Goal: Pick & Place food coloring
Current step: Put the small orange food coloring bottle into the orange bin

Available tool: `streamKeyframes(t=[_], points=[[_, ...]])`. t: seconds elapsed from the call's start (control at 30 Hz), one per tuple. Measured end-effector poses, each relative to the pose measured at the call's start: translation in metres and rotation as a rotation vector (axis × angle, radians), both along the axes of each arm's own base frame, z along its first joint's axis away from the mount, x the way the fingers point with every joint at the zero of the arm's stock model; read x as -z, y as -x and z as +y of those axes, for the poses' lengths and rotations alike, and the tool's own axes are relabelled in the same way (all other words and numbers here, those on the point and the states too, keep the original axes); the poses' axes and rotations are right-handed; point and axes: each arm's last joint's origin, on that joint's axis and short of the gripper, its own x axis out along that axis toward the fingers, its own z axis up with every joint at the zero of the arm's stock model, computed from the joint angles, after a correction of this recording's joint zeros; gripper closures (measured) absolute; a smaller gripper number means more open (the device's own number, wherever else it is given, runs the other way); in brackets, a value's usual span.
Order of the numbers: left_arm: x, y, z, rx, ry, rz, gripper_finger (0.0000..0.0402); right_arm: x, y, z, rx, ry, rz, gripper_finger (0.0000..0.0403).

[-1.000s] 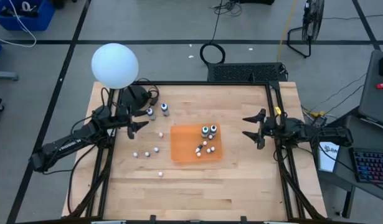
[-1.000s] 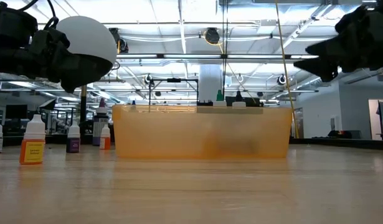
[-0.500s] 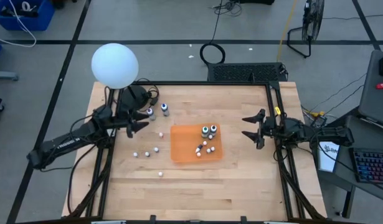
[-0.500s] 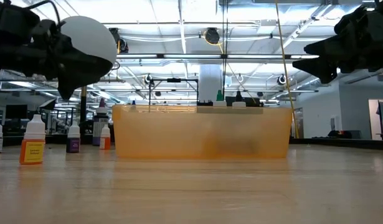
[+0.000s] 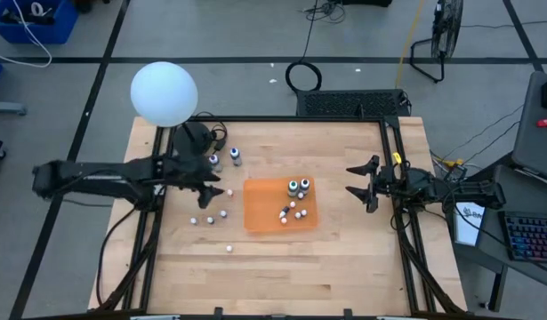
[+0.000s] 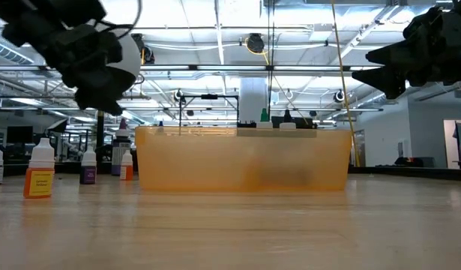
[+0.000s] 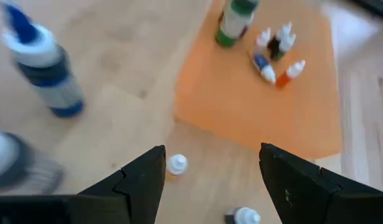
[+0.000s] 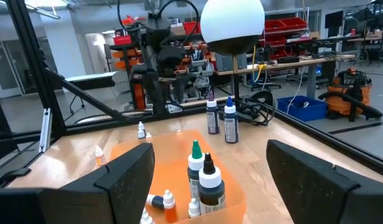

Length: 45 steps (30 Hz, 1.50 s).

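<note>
The food coloring is a scatter of tiny bottles. Two taller ones (image 5: 224,158) stand on the wood left of the orange mat (image 5: 260,213), and two more (image 5: 298,186) stand on the mat beside several small ones (image 5: 293,212). More small bottles (image 5: 211,217) stand on the bare wood near the mat's left edge. My left gripper (image 5: 215,188) hangs open above the wood, tipped down, with two small bottles (image 7: 177,165) showing below between its fingers and clear of them. My right gripper (image 5: 360,185) waits open, right of the mat.
A big white globe (image 5: 164,92) on a stand rises over the table's far left corner, with dark gear and cables (image 5: 197,135) at its foot. Black frame rails (image 5: 399,222) run along the table's left and right sides. Bare wood lies near the front edge.
My left arm has swung round, and its gripper has gone a little toward the orange mat and downward. It has tipped from nearly level to pointing down at the wood, and its fingers stay apart. The bottles have not moved.
</note>
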Motion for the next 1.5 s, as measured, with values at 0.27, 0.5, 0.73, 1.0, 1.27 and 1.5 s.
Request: streamKeyframes(t=[0.27, 0.5, 0.73, 1.0, 1.27, 1.5], points=[[0.023, -0.051, -0.007, 0.021, -0.030, 0.275, 0.0144, 0.000, 0.000, 0.000, 0.000, 0.000, -0.002, 0.0109], [0.036, -0.081, -0.004, 0.055, -0.072, 0.390, 0.0144, 0.000, 0.000, 0.000, 0.000, 0.000, -0.002, 0.0111], [0.059, -0.083, -0.001, 0.053, -0.107, 0.561, 0.0144, 0.000, 0.000, 0.000, -0.001, 0.000, -0.002, 0.0108], [0.068, -0.085, 0.006, 0.036, -0.109, 0.593, 0.0144, 0.000, 0.000, 0.000, -0.001, 0.000, -0.002, 0.0108], [0.076, -0.090, 0.008, 0.043, -0.114, 0.603, 0.0145, 0.000, 0.000, 0.000, 0.000, 0.000, -0.002, 0.0108], [0.077, -0.092, 0.008, 0.055, -0.112, 0.590, 0.0145, 0.000, 0.000, 0.000, -0.001, 0.000, -0.002, 0.0108]])
